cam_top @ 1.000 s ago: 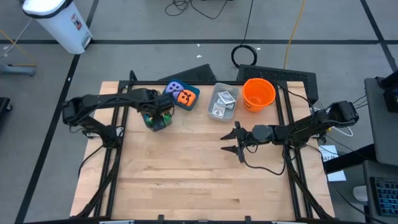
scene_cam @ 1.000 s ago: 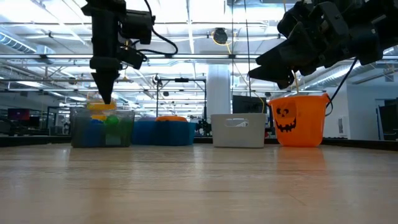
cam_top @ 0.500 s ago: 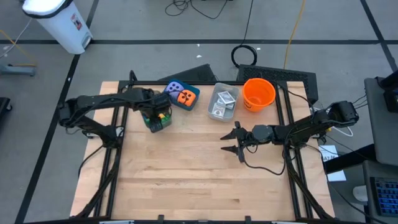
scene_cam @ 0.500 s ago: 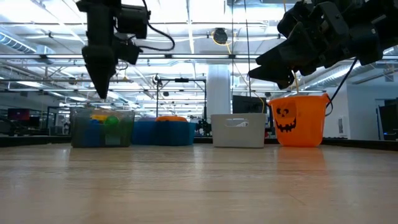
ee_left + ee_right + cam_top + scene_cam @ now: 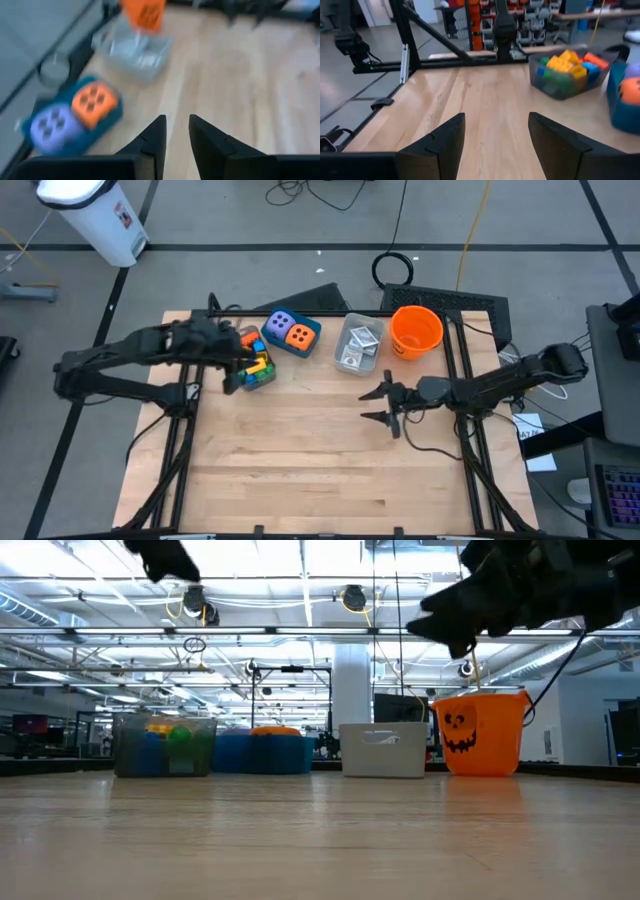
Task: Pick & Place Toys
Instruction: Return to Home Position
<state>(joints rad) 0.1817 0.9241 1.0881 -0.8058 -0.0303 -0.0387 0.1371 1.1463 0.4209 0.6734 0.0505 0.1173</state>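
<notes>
L gripper [image 5: 177, 122] hangs at table's 10 o'clock beside the bin [image 5: 130, 755] of bricks [image 5: 258, 365], fingers nearly together w/ a slim gap, empty. R gripper [image 5: 364, 405] at 3 o'clock, spread, empty. Dice [image 5: 288, 332] at 11, cards [image 5: 358, 345] at 12.

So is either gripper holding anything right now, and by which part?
Nothing is held. The left gripper has an empty gap between its slightly parted jaws; the right gripper is half open and empty.
</notes>
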